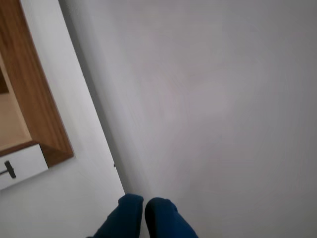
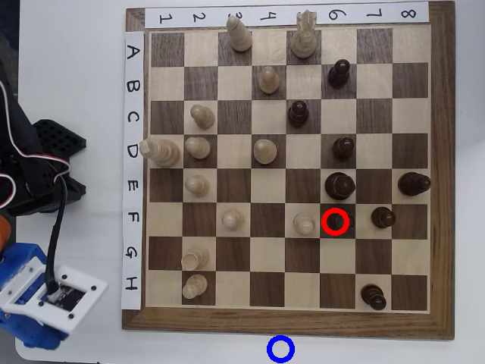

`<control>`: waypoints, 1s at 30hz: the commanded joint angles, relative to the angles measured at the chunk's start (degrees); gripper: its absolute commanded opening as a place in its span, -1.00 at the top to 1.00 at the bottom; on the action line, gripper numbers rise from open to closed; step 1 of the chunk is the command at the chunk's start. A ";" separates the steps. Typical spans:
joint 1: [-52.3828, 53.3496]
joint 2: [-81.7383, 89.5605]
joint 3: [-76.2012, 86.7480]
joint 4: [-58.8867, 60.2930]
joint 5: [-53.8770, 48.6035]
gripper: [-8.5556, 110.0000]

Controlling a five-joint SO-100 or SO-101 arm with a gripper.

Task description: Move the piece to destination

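In the overhead view the piece [image 2: 336,221], a small dark pawn, stands on the chessboard [image 2: 288,322] inside a red circle outline, in row F, column 6. The destination [image 2: 280,349], a blue circle outline, lies on the white table just below the board's bottom edge. My gripper [image 1: 144,201] shows in the wrist view as two blue fingers pressed together with nothing between them. That view holds a corner of the board but no pawn. In the overhead view the blue gripper end with its white camera mount [image 2: 54,297] sits at the bottom left, off the board and far from the piece.
A cream pawn [image 2: 304,223] stands just left of the piece, a bigger dark piece [image 2: 339,184] just above it, and a dark pawn [image 2: 383,218] to its right. Another dark pawn [image 2: 372,296] stands in row H. The arm base [image 2: 38,167] is left of the board. The wrist view shows the board's wooden corner [image 1: 29,99].
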 commanded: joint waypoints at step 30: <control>-38.14 -29.97 -50.36 9.76 32.26 0.86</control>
